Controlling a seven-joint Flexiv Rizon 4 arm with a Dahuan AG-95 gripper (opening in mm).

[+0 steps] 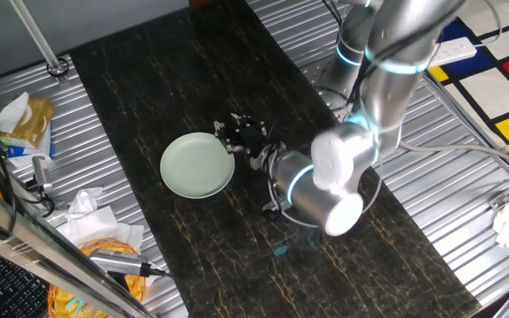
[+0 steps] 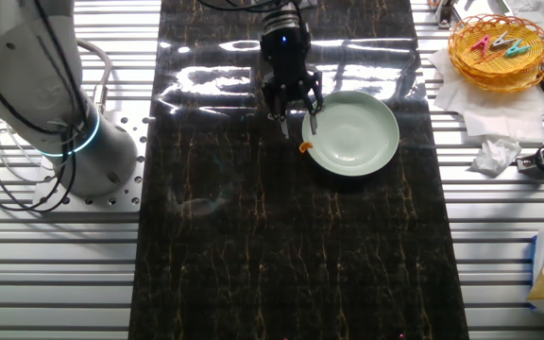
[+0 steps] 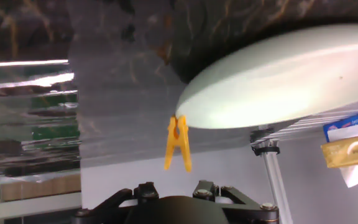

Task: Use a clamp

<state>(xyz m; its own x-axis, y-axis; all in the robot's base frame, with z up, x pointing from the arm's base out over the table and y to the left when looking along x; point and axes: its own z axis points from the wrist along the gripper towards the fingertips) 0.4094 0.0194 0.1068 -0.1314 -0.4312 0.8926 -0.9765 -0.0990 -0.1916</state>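
The clamp (image 3: 178, 143) is a small orange clothespin-style clip. It is clipped on the rim of the pale green plate (image 3: 278, 74), its two prongs pointing toward the hand camera. In the other fixed view the clamp (image 2: 305, 146) sits on the plate's (image 2: 357, 137) left edge. My gripper (image 2: 296, 121) hovers just beside that edge, its fingers spread and holding nothing. In one fixed view the gripper (image 1: 241, 140) is right of the plate (image 1: 193, 168); the clamp is mostly hidden there. The hand view shows the gripper's two fingers, including their tips.
A yellow basket (image 2: 499, 47) of coloured clips stands on white tissue at the far right. Crumpled paper (image 2: 494, 156) and a tool lie below it. The arm's base (image 2: 64, 123) stands at the left. Packets and clutter (image 1: 25, 124) line the other side.
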